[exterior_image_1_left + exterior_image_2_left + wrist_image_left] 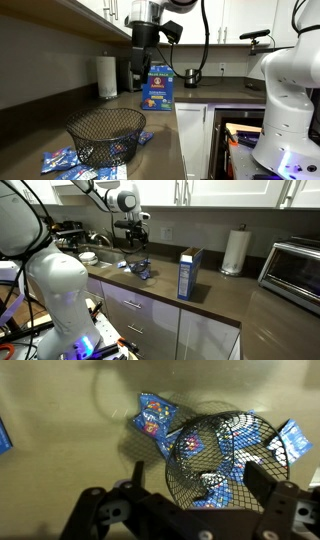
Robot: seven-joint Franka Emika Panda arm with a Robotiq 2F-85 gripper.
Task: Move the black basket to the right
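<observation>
The black basket (105,135) is a round wire-mesh bowl standing upright on the grey counter, on top of several blue snack packets (60,160). It also shows in an exterior view (140,271) and in the wrist view (222,455). My gripper (139,78) hangs above the basket, apart from it, also seen in an exterior view (135,242). In the wrist view my gripper (200,482) is open and empty. Its two fingers stand either side of the basket's near rim, and the far rim reaches past the right finger.
A blue box (160,88) stands upright on the counter beyond the basket, also in an exterior view (188,273). A paper towel roll (107,76) stands by the wall. A toaster oven (295,270) and a sink (95,258) flank the counter. The counter edge (180,140) runs beside the basket.
</observation>
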